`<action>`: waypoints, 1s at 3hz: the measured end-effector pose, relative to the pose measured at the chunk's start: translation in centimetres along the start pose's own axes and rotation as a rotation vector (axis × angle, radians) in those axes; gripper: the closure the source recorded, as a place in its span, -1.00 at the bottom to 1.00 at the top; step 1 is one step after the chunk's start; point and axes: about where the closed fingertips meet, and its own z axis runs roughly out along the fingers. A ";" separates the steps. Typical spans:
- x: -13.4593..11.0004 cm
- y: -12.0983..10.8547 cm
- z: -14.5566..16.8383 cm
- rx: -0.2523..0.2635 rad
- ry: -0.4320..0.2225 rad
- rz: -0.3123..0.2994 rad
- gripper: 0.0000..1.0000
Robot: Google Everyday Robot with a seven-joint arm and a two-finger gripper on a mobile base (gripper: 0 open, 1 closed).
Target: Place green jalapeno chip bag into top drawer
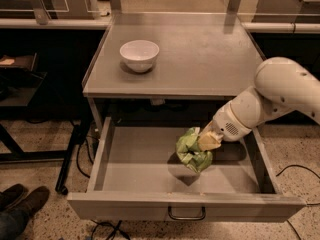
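Note:
The top drawer [125, 171] stands pulled open below the grey tabletop, its dark curved handle [186, 216] at the front. My gripper [206, 143] reaches down from the right over the drawer's middle and is shut on the green jalapeno chip bag [191, 151]. The crumpled bag hangs just above the drawer floor and casts a shadow beneath it. The white arm [272, 96] comes in from the right edge.
A white bowl [139, 54] sits on the grey tabletop [210, 54] at the left. A person's shoes [20, 196] show on the floor at the lower left. Cables run on the floor by the table leg [80, 149].

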 end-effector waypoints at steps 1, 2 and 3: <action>1.9 -1.6 2.2 0.015 0.003 0.060 1.00; 3.4 -2.0 4.4 -0.002 0.008 0.096 1.00; 4.1 -2.6 6.3 -0.014 0.023 0.093 1.00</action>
